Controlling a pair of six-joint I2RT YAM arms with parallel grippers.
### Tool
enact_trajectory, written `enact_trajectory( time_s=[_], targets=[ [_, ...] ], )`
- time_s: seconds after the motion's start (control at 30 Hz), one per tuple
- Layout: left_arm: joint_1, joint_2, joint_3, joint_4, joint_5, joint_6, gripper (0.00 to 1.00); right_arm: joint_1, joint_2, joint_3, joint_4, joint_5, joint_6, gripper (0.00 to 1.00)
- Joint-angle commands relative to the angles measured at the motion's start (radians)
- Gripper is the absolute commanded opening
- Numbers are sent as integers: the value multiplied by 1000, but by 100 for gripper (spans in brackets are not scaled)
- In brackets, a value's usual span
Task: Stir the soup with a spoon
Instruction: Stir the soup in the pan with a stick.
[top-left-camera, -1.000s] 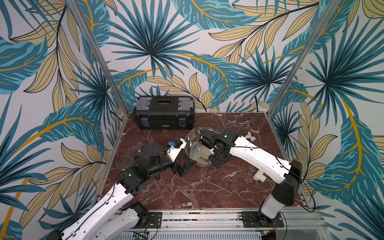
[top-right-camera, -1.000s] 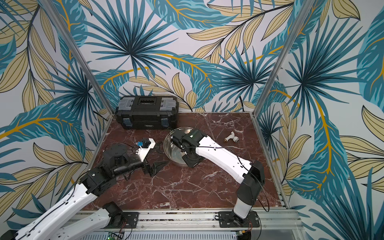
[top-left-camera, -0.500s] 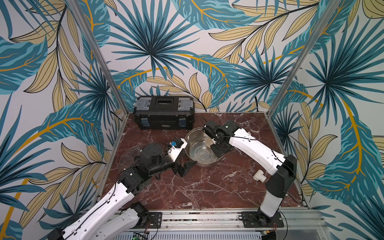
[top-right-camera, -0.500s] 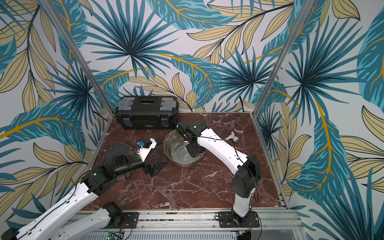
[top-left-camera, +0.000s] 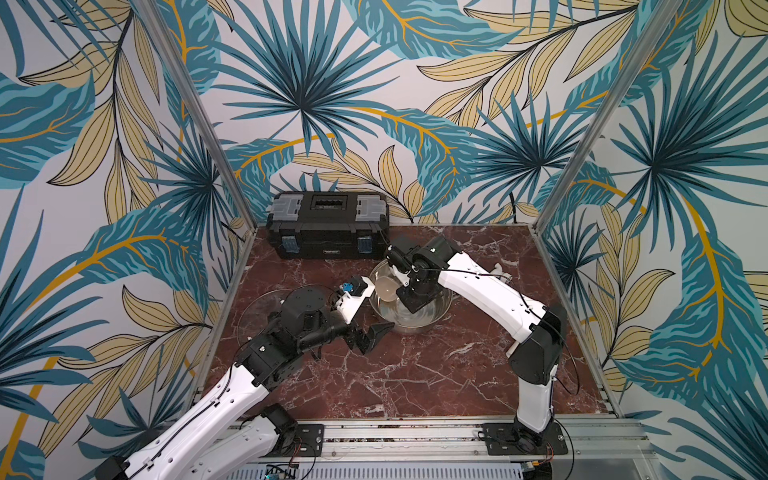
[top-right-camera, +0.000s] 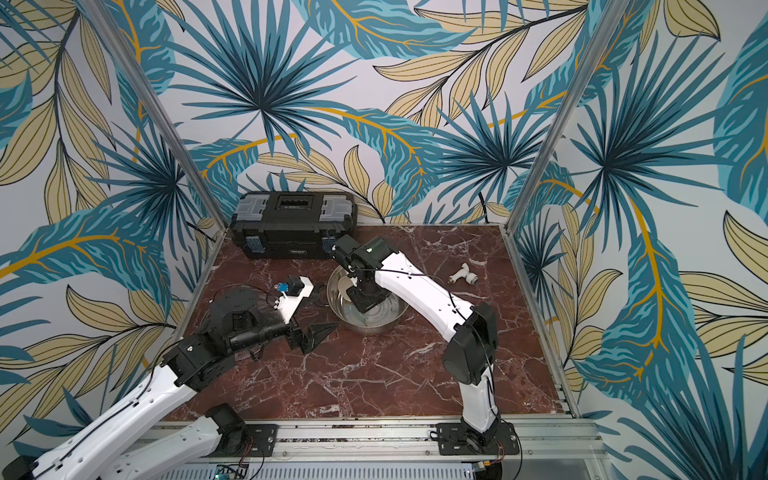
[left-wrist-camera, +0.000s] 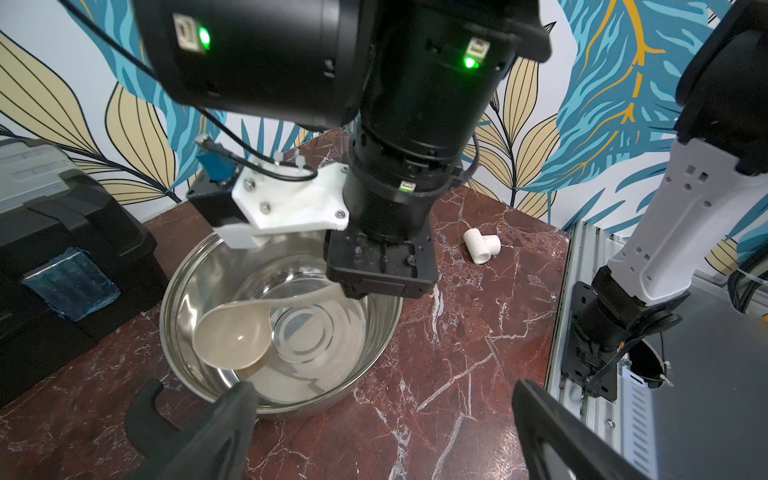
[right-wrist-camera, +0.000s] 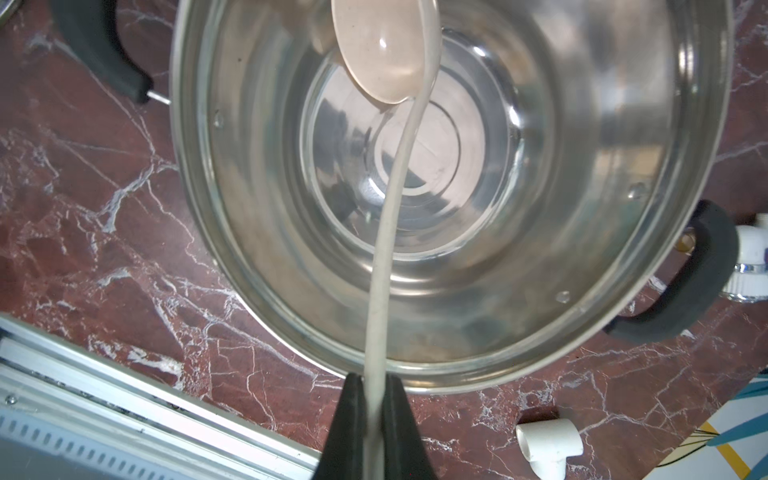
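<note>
The round steel pot (top-left-camera: 436, 320) (top-right-camera: 374, 326) stands mid-table with black side handles (right-wrist-camera: 685, 291). No liquid shows; the soup is its bare shiny inside (right-wrist-camera: 498, 208) (left-wrist-camera: 307, 332). The cream spoon has its bowl (top-left-camera: 386, 289) (top-right-camera: 345, 286) (left-wrist-camera: 232, 338) (right-wrist-camera: 382, 54) low inside the pot, by the left wall. My right gripper (right-wrist-camera: 376, 380) (top-left-camera: 415, 303) hangs over the pot, shut on the spoon's slim handle. My left gripper (top-left-camera: 372, 336) (top-right-camera: 313, 334) (left-wrist-camera: 382, 388) hovers wide open just front-left of the pot, holding nothing.
A black toolbox (top-left-camera: 328, 228) sits at the back left. A glass lid (top-left-camera: 257, 307) lies under my left arm. White pipe fittings (top-right-camera: 463, 276) (left-wrist-camera: 482, 245) (right-wrist-camera: 548, 444) lie right of the pot. A metal rail (top-left-camera: 415, 432) runs along the front edge.
My right gripper has swung back and to the left over the pot, sweeping the spoon's bowl round toward the left wall. The left arm has stayed still.
</note>
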Motion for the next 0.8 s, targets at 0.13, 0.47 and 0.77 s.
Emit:
enact_trajectory(
  time_s=[0.13,0.47,0.77],
  targets=[
    [-4,3,1,15,2,-4,100,3,-144,-149,-58,-4,-1,0],
    [-7,14,-4,32,6,-6,100,-26,-279,-365,-81,197,83,0],
    [-11,30,-5,43,7,-11,100,-69,-193,-215,0,289,74,0]
  ],
)
